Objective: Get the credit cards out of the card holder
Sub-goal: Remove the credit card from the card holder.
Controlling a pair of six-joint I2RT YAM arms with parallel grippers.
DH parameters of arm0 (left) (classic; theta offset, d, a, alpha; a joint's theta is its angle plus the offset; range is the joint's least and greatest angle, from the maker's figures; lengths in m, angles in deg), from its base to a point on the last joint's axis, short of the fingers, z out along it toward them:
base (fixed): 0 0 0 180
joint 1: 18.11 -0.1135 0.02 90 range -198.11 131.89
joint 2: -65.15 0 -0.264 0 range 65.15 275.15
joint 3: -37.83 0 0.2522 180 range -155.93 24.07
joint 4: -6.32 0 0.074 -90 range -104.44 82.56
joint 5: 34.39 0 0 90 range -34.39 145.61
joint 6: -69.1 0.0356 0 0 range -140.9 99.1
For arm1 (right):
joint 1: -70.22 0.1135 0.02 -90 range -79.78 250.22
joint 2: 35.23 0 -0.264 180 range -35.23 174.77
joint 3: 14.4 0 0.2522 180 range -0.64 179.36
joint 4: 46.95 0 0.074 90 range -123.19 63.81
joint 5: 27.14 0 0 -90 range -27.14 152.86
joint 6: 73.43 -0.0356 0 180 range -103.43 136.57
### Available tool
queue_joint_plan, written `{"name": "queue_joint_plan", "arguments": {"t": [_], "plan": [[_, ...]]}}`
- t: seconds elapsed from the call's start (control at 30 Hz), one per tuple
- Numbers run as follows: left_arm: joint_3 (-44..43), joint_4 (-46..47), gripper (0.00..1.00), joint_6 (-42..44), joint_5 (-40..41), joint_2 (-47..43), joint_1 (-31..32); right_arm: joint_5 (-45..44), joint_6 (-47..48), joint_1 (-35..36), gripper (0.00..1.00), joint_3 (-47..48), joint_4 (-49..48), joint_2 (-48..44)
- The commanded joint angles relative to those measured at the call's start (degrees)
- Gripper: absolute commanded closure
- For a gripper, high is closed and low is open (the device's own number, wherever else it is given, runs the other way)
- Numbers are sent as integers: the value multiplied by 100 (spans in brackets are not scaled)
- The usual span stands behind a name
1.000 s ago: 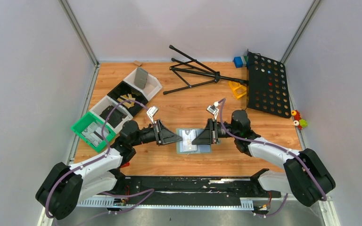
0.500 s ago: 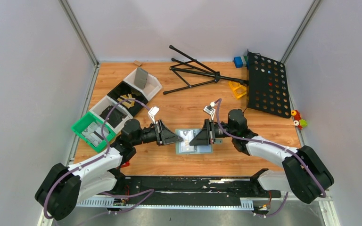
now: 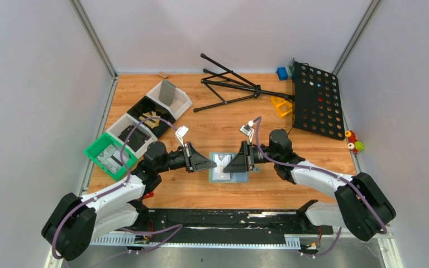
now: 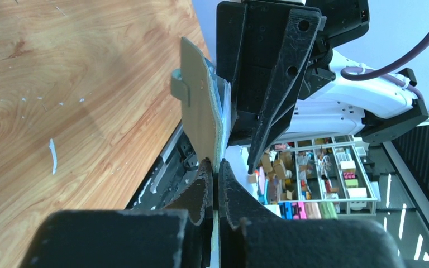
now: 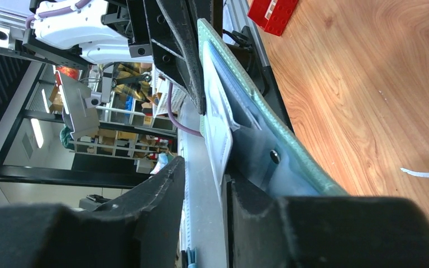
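Note:
The grey-blue card holder (image 3: 230,174) is held up above mid-table between both grippers. In the left wrist view it stands edge-on (image 4: 200,114), and my left gripper (image 4: 215,166) is shut on its near edge. My left gripper (image 3: 212,163) comes in from the left and my right gripper (image 3: 227,165) from the right, over the holder. In the right wrist view the right gripper (image 5: 204,173) is open. A whitish credit card (image 5: 219,131) sticks out of the holder's pale sleeve (image 5: 282,148) and rests against the inside of one finger, with a gap to the other. The other credit cards are hidden.
A green tray (image 3: 109,154) and white bins (image 3: 151,109) line the left side. A black folding stand (image 3: 229,86) and a black perforated board (image 3: 317,100) lie at the back. A red block (image 5: 271,14) sits near the front rail (image 3: 229,218).
My left gripper has closed onto the holder's edge. My right gripper has opened and edged a little left over the holder.

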Motion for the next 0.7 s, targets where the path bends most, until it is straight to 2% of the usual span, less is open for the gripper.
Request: {"name": "queue_joint_plan", "arguments": {"t": [0.0, 0.13, 0.37, 0.67], "plan": [[13, 577, 100, -204, -71, -38, 37, -88, 174, 14, 74, 173, -44, -157], [44, 718, 100, -327, -85, -92, 36, -71, 111, -83, 85, 131, -55, -180], [88, 723, 100, -353, -56, -154, 36, 47, 81, -234, 88, -81, -131, -351], [97, 956, 100, -458, -66, 36, 36, 131, 81, -349, 100, -232, -115, -518]]}}
